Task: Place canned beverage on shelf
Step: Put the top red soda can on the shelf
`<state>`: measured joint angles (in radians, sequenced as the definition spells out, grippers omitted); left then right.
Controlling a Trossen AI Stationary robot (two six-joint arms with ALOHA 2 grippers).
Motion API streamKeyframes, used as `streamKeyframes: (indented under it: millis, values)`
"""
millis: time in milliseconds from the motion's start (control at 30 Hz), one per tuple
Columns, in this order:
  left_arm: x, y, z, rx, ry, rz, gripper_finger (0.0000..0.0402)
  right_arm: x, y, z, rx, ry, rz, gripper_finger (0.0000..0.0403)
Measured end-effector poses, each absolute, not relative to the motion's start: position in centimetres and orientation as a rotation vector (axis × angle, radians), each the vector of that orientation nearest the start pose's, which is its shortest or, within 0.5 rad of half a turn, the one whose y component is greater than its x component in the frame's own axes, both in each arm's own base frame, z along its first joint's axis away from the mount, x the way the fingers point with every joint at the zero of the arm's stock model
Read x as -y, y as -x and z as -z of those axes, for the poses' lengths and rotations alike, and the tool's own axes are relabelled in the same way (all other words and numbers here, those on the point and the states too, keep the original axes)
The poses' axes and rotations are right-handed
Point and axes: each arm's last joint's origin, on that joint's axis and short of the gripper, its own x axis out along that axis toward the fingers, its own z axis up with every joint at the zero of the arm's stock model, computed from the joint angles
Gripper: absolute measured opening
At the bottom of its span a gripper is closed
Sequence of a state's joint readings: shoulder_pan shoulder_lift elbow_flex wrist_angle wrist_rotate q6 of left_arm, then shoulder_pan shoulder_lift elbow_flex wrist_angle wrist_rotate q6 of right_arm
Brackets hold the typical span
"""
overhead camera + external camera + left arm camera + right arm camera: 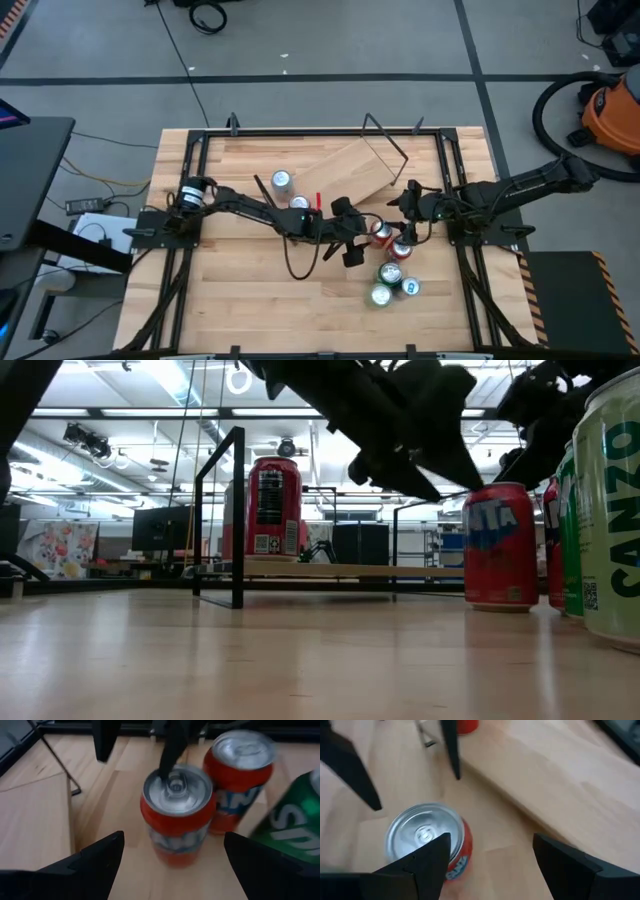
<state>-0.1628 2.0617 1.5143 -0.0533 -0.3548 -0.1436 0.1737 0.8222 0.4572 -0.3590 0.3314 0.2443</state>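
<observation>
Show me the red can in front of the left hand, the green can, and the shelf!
red can [176, 790], left wrist view, silver lid.
green can [290, 822], left wrist view, side.
shelf [345, 170], high view, wooden plank.

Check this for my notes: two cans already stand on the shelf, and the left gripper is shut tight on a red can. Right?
Not quite. In the left wrist view the left gripper is open, its fingers apart on either side of the red can, not clamped on it. Two cans do stand on the shelf, per the high view.
</observation>
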Motion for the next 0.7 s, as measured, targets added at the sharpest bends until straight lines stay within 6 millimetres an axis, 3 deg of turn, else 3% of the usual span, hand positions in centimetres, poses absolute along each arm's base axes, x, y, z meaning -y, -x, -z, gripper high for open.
streamKeyframes:
  millis: [267,700]
  values:
    - [6.09,-45.68,-21.05,-0.563,-0.067,-0.292,0.0355,-1.14,-16.53,-19.98,-0.669,-0.071,0.357,0.0292]
    - [6.2,-45.67,-21.06,-0.562,-0.063,-0.289,0.0355,-1.46,-16.52,-20.33,-0.655,-0.036,0.227,0.0292]
